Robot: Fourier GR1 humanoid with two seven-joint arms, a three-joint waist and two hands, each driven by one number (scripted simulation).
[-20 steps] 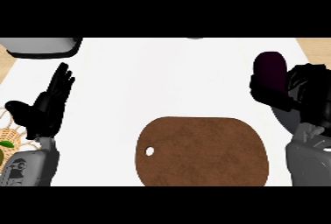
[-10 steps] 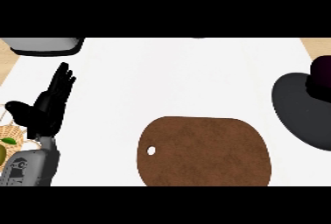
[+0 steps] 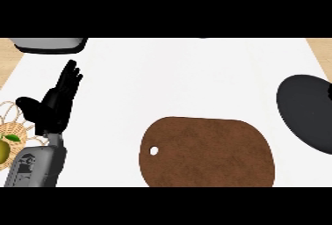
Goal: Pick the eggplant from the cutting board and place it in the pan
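Left hand (image 3: 57,103) at 9 o'clock, open, fingers straight up, holding nothing. Right hand out of view. Brown cutting board (image 3: 207,151) at 6 o'clock on white worktop (image 3: 182,74), bare. Dark pan (image 3: 308,112) at 3 o'clock. Eggplant not visible.

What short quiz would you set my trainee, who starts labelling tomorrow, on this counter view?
1. True or false: an eggplant lies on the cutting board.
2. Where does the pan show? A: at the view's left edge. B: at the view's right edge, partly cut off. C: on top of the cutting board.
3. Which robot hand shows beside the basket, and are its fingers straight or curled?

Key: 1 false, the board is bare. 2 B. 3 the left one, fingers straight and pointing up, holding nothing.
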